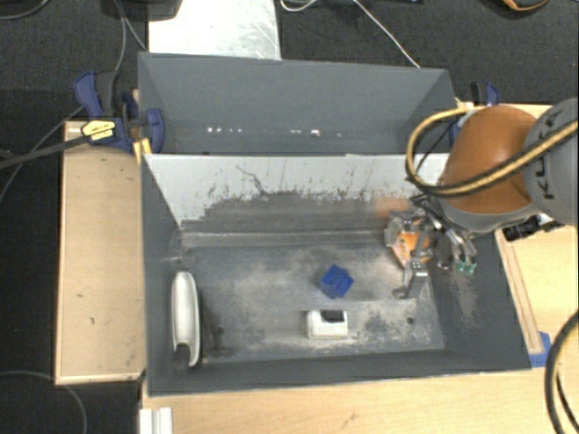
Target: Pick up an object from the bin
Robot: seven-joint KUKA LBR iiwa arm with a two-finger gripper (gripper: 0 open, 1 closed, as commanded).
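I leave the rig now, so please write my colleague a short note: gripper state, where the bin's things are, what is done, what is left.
Gripper: low in the right part of the bin, an orange block between its fingers; open or shut, cannot tell.
Things: blue block near the middle, apart from the gripper; white block with a dark top nearer the front wall; long white thing along the left wall.
Done: nothing lifted; these three lie on the floor.
Left: probably take the orange block, the nearest, and lift it.

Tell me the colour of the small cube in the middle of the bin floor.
The cube is blue; the camera view shows it best.
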